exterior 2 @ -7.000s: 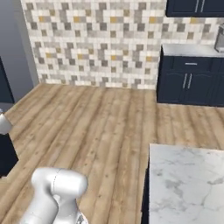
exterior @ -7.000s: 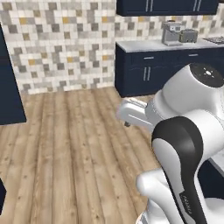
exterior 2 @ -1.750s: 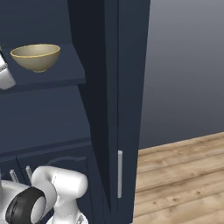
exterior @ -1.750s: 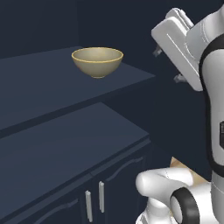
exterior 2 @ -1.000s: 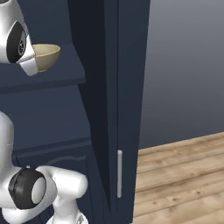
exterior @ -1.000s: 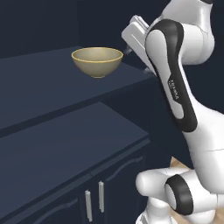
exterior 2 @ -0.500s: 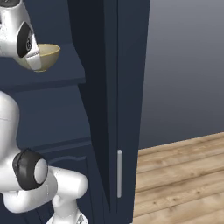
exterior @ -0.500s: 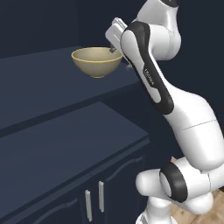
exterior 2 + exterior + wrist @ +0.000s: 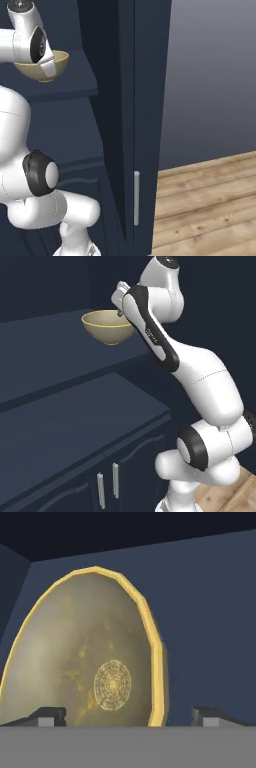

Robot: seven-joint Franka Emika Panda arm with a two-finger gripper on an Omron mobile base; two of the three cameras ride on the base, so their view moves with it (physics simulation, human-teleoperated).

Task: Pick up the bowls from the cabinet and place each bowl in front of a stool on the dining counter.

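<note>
While the matte tan-yellow round bowl (image 9: 109, 326) is sitting on the upper shelf of the tall dark navy cabinet (image 9: 60, 421), we are holding our two-finger gripper (image 9: 128, 714) wide open at its rim, gripping nothing.

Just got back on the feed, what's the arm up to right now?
The arm is reaching up to the tan bowl on the upper shelf of the navy cabinet. The gripper is open and right at the bowl's rim, with one fingertip over the bowl's inside and the other outside it, so the rim sits between them. Nothing is gripped yet and the bowl sits on the shelf. It looks lined up to close on the rim next.
</note>
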